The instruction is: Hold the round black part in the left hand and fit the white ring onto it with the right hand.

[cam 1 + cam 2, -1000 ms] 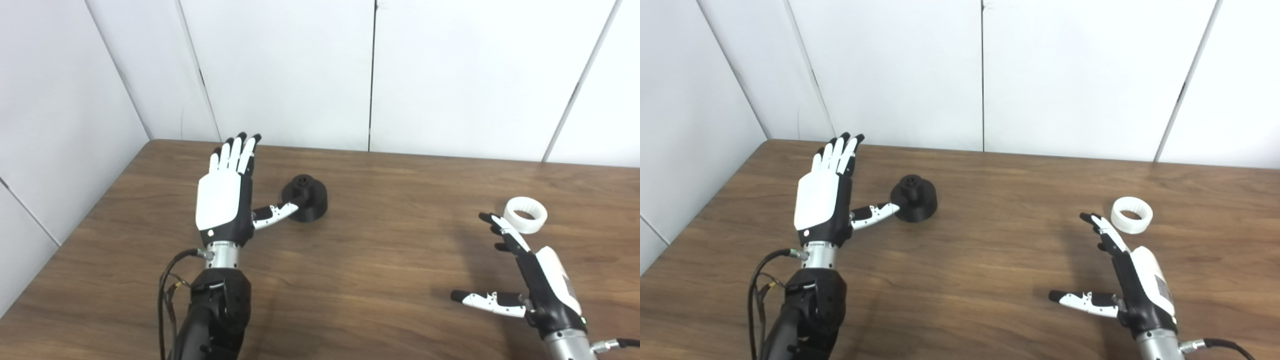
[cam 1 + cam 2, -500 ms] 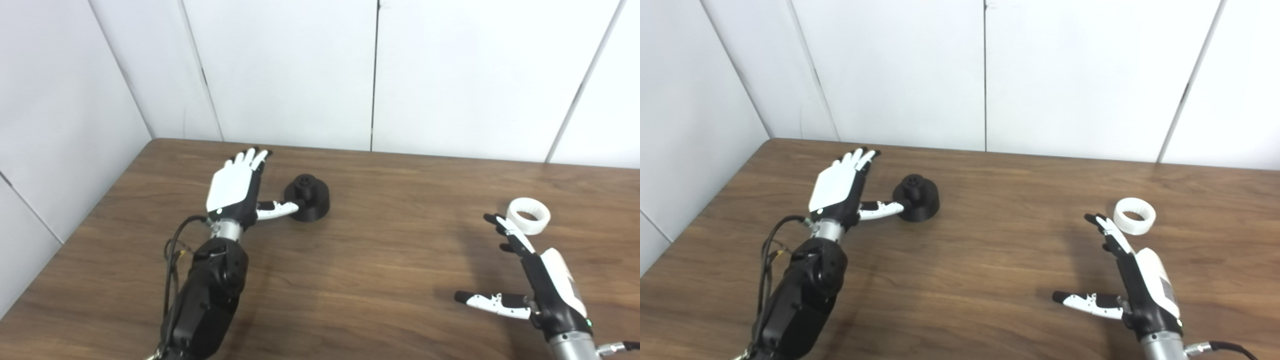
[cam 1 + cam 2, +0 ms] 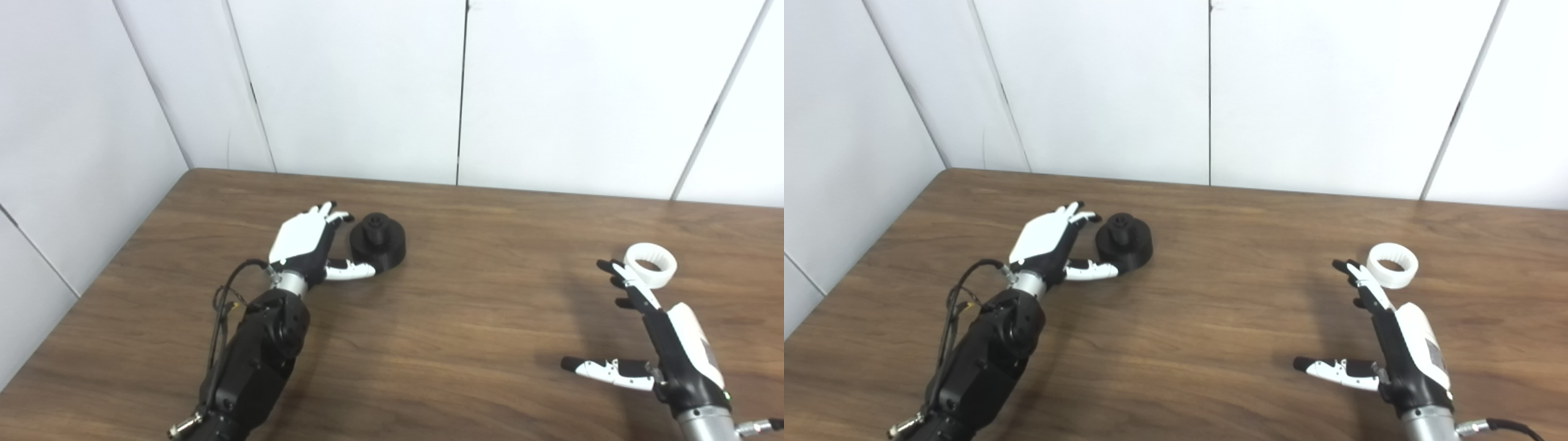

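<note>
On the far left my left arm (image 3: 257,349) reaches forward across the wooden table (image 3: 429,343), black and cabled, ending in my left hand (image 3: 304,242). That hand lies low with its white back turned up, and its fingers (image 3: 327,213) curl over toward the round black part (image 3: 378,241), which stands on the table just to the right of them. My thumb (image 3: 352,270) stretches out along the near side of the part, its tip at the part's base, so the part sits in the gap between thumb and fingers. The hand is spread around it and has not closed; whether the fingertips actually touch the part I cannot tell. The part is a squat disc with a smaller knob on top. The middle of the table is plain brown wood. Far over to the right, my right hand (image 3: 1396,343) stands on its edge, fingers apart and holding nothing, with the thumb (image 3: 1332,368) pointing left. Its fingertips (image 3: 1350,269) reach close to the white ring (image 3: 1391,264), which lies flat on the table just beyond them, well apart from the black part.
</note>
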